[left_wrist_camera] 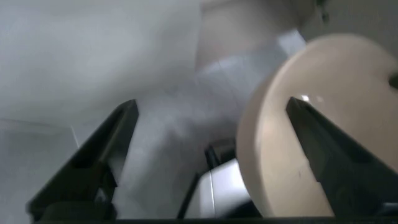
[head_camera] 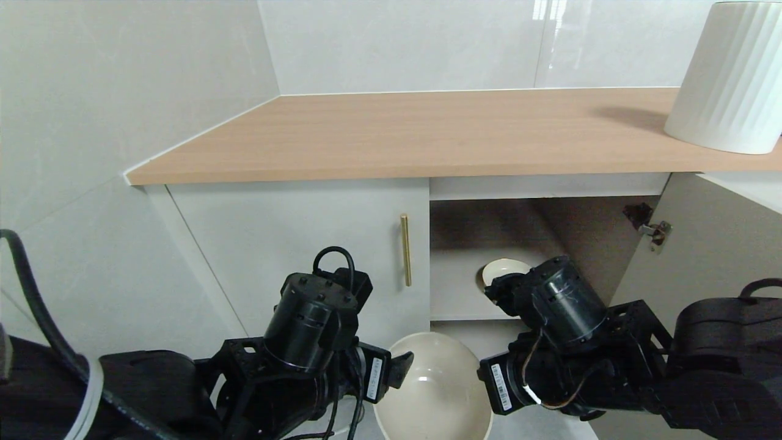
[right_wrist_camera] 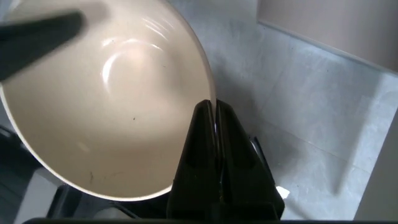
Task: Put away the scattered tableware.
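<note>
- Your right gripper (right_wrist_camera: 214, 109) is clamped on the rim of the cream bowl (head_camera: 437, 391), which is held low in front of the open cabinet (head_camera: 489, 226).
- Your left gripper (left_wrist_camera: 211, 106) has its fingers spread wide, just left of the bowl.
- A pale dish (head_camera: 504, 269) sits farther in, on the cabinet shelf.

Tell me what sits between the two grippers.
The cream bowl, seen in the head view; the right gripper is shut on its rim, the left gripper open beside it.
</note>
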### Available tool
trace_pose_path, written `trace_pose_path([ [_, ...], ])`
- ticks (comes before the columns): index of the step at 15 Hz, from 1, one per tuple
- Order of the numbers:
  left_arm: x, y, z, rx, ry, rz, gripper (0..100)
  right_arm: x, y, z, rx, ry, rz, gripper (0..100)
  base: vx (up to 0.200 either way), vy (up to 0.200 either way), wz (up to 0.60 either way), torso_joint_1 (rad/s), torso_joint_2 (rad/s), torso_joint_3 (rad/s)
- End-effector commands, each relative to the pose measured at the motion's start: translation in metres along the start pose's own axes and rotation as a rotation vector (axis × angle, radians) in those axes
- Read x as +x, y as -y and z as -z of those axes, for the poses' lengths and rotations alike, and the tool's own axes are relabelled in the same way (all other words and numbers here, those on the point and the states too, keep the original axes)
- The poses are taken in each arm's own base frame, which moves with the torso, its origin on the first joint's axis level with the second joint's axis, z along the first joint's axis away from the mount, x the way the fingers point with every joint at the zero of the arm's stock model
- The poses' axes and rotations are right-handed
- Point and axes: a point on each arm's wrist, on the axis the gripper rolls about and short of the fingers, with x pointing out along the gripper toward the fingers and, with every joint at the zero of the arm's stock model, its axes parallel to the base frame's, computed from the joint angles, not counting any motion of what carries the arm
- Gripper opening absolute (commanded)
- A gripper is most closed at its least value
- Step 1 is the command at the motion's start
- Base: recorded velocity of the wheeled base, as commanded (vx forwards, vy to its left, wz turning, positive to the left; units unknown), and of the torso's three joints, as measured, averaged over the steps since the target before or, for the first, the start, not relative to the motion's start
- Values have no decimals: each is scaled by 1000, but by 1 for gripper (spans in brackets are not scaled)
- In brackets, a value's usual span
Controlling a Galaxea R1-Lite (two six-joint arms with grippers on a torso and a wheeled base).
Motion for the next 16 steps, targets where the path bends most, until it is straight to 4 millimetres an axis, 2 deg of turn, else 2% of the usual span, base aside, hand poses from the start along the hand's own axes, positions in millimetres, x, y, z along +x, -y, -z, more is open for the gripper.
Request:
trace_pose_path([
  [1, -2, -4, -6, -23, 51, -14, 100, 4, 16, -10, 86, 22, 46, 0, 0, 0, 0, 0, 0, 0],
  [2, -3, -4, -7, -26, 61, -13, 100, 9, 26, -17, 132, 33, 72, 0, 0, 0, 0, 0, 0, 0],
  [4, -2, -5, -7, -27, 62, -15, 100, 29, 66, -40, 327, 81, 184, 0, 0, 0, 0, 0, 0, 0],
  [6, -3, -6, -7, -30, 63, -17, 100, 43, 107, -52, 449, 112, 292, 0, 0, 0, 0, 0, 0, 0],
  [8, -2, -6, -7, -32, 63, -18, 100, 56, 134, -60, 557, 181, 370, 0, 0, 0, 0, 0, 0, 0],
  [10, -2, -7, -7, -33, 63, -20, 100, 74, 151, -64, 594, 278, 430, 0, 0, 0, 0, 0, 0, 0],
  [13, -2, -7, -7, -33, 63, -20, 100, 94, 163, -66, 601, 375, 440, 0, 0, 0, 0, 0, 0, 0],
  [16, 0, -7, -6, -32, 56, -23, 100, 97, 174, -74, 618, 411, 459, 0, 0, 0, 0, 0, 0, 0],
])
